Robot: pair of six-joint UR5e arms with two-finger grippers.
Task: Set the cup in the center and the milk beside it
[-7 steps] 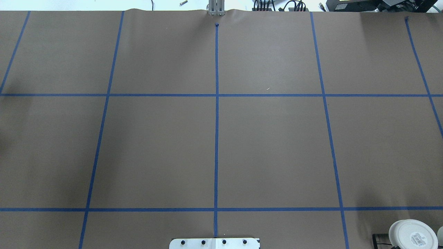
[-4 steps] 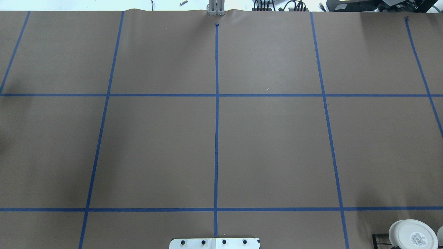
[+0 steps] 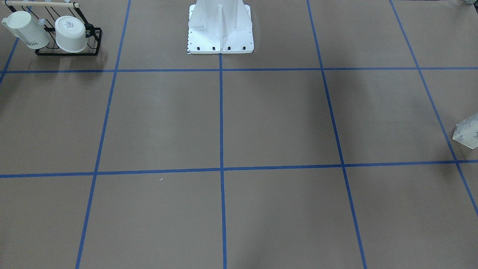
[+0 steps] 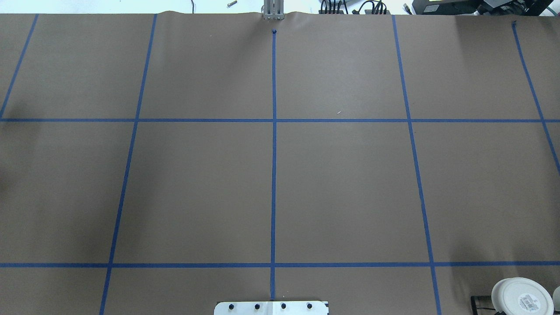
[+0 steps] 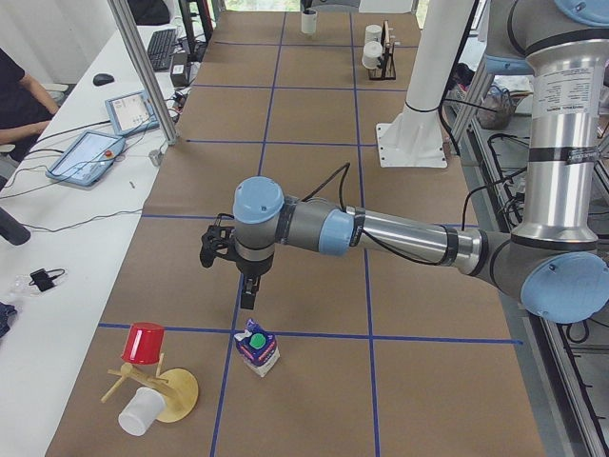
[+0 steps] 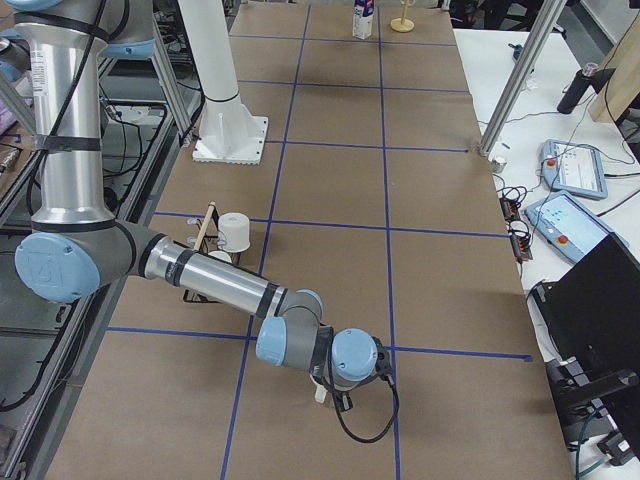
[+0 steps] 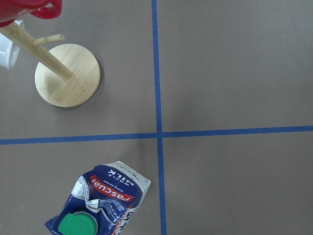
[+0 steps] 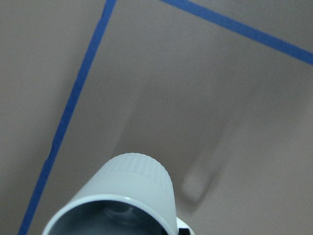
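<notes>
The cup [image 8: 132, 191], a white mug with a grey inside, fills the bottom of the right wrist view, tilted with its mouth toward the camera and off the brown table. It also shows as a white shape [image 6: 320, 393] at my right gripper [image 6: 335, 390], which appears shut on it; the fingers are hidden. The milk [image 5: 258, 348], a blue carton with a green cap, stands at the table's left end; it also shows in the left wrist view [image 7: 102, 200] and the front view [image 3: 466, 132]. My left gripper [image 5: 249, 290] hangs just above it; I cannot tell whether it is open.
A wooden mug tree [image 7: 67, 74] with a red cup [image 5: 144, 343] and a white cup [image 5: 141, 411] stands next to the milk. A black rack holds a lettered mug [image 3: 28, 31] and a plain white cup [image 3: 71, 33]. The foot of a white post is at mid-table.
</notes>
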